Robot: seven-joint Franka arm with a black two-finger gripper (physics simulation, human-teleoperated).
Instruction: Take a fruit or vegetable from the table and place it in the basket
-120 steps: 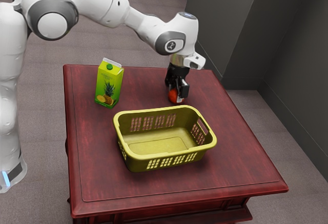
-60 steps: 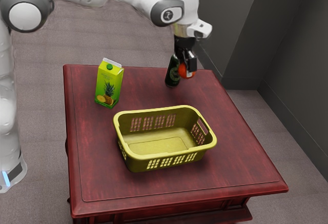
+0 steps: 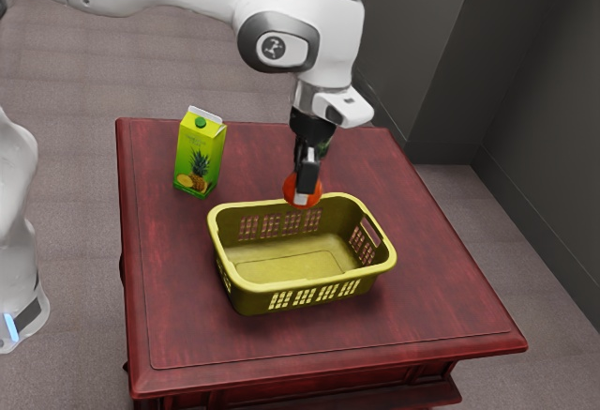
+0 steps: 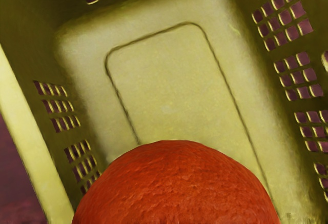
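Squarely between the two fingers of the black gripper [image 3: 303, 194], pinches a round, red-orange fruit [image 3: 290, 190], with the fingers parted only by the fruit's width. Hangs below the arm's white hand [image 3: 326, 39], above the basket [image 3: 220, 211], with the fruit in front of the far long rim in the exterior view. Shows, in the wrist view, the basket's pale floor [image 4: 169, 90] below and beyond the fruit, flanked by perforated walls [image 4: 318, 44]. Leaves open room over that floor, between the long sides, but runs near the far rim, at a gap impossible to judge. Farther out, stands well apart from an upright green juice carton [image 3: 200, 161], toward the exterior view's left, and hovers well inside the edges of the dark red table [image 3: 178, 316].
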